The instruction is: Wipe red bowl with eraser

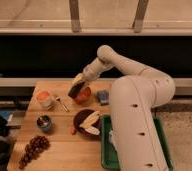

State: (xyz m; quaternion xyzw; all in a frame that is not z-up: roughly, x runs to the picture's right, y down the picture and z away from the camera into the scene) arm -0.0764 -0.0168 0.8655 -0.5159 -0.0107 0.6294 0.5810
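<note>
Grapes (33, 149), maroon bowl (77, 120), green tray (106, 151), blue-grey block (103, 96) near the claw (78, 88)

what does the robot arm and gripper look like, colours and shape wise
The arm is off-white, built of thick rounded segments with smooth bulbous joints and a few small dark dots down the big lower segment. It narrows to a greyer wrist. The gripper, over the red bowl, looks pale yellowish with a dark end. No loose cables or markings show.

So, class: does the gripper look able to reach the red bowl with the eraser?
Probably yes: the gripper is right at the red bowl rim, with nothing between them.
</note>
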